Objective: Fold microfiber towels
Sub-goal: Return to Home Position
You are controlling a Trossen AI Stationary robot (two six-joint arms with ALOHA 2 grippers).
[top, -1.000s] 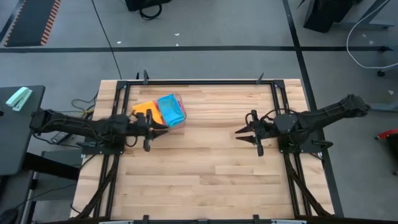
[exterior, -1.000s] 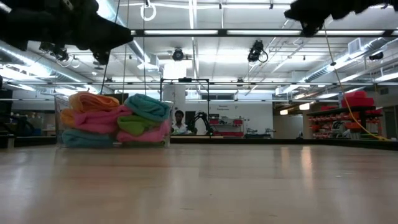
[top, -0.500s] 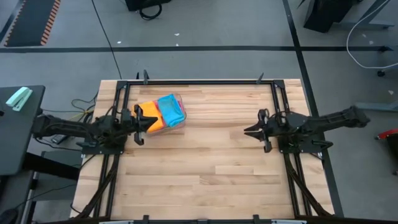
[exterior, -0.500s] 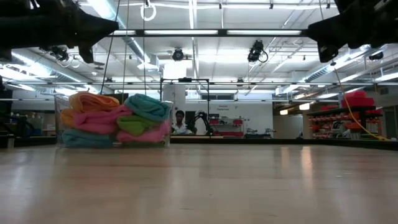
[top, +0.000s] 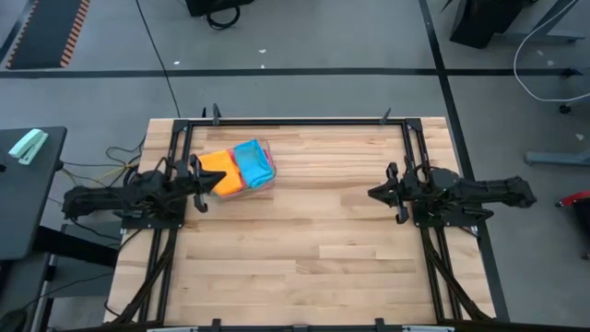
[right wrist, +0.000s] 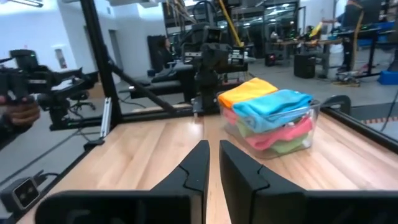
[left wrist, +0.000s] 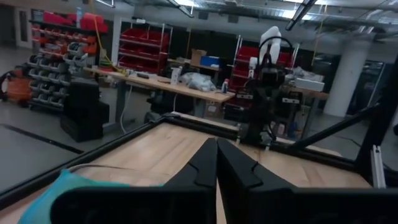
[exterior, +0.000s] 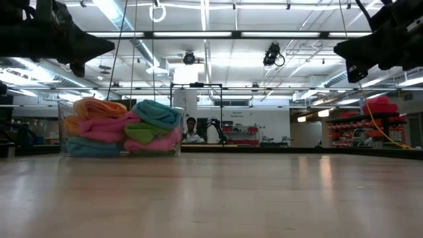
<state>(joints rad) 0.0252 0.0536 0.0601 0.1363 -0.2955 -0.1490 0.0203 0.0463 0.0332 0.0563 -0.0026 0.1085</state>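
Observation:
Several microfiber towels are piled in a clear plastic bin (top: 273, 181) at the table's far left: orange (top: 218, 162) and blue (top: 253, 162) on top, with pink (exterior: 106, 129), green (exterior: 142, 132) and teal beneath. The bin stands on the table. My left gripper (top: 210, 179) is shut and empty, just left of the bin and above table height. My right gripper (top: 371, 194) is shut and empty at the table's right side, its fingers pointing toward the bin (right wrist: 314, 124) far across the table.
Bare wooden tabletop (top: 304, 249) stretches between the two arms and toward the near edge. Black frame rails (top: 295, 121) run along the far edge and both sides. A person (exterior: 191, 131) shows far off in the room behind.
Both arms have drawn back from the middle of the table. My left gripper has gone toward the left edge, from beside the bin's near corner to its left side. My right gripper has gone toward the right edge. The bin and towels have stayed put.

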